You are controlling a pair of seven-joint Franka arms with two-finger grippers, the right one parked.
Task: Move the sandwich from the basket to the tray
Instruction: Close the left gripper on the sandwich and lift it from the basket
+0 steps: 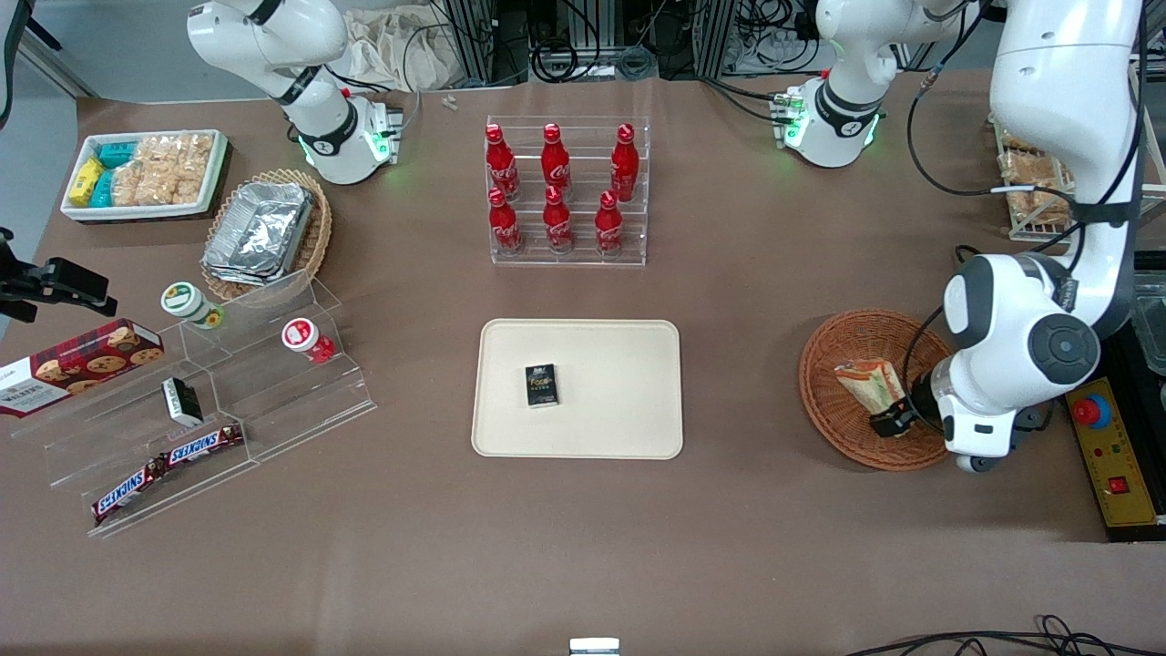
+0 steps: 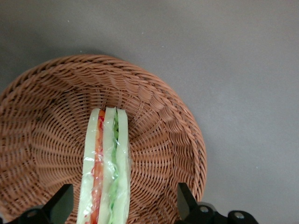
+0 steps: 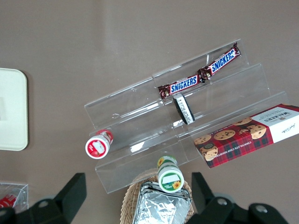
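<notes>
The sandwich, a wrapped wedge of pale bread with red, orange and green layers, stands on edge in the reddish-brown woven basket toward the working arm's end of the table. My left gripper is low over the basket at the sandwich's end nearer the front camera. In the left wrist view the gripper is open: its two black fingertips straddle the sandwich without closing on it, above the basket's weave. The cream tray lies at the table's middle.
A small dark box lies on the tray. A clear rack of red bottles stands farther from the camera than the tray. An acrylic step stand with snacks and a foil-container basket sit toward the parked arm's end. A yellow control box lies beside the basket.
</notes>
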